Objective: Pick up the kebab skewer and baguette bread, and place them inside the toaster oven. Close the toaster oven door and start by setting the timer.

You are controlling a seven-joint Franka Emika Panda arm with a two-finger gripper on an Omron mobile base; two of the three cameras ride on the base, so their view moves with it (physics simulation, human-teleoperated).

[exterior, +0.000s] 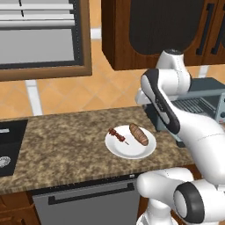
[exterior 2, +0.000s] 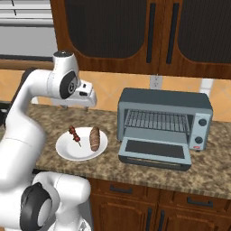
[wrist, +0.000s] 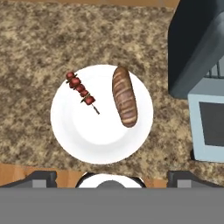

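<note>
A: From the left?
B: A skewer (exterior: 117,135) and bread (exterior: 138,134) lie apart on a white plate (exterior: 132,151) on the worktop (exterior: 66,145).

A: The right?
B: The oven (exterior 2: 164,122) stands beside, its door (exterior 2: 154,153) down.

A: The hand?
B: The fingers (wrist: 109,178) are spread wide above the plate, holding nothing.

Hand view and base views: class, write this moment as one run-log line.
tool: open, above plate | skewer, bread: on plate, apart | oven: door down, rack bare
</note>
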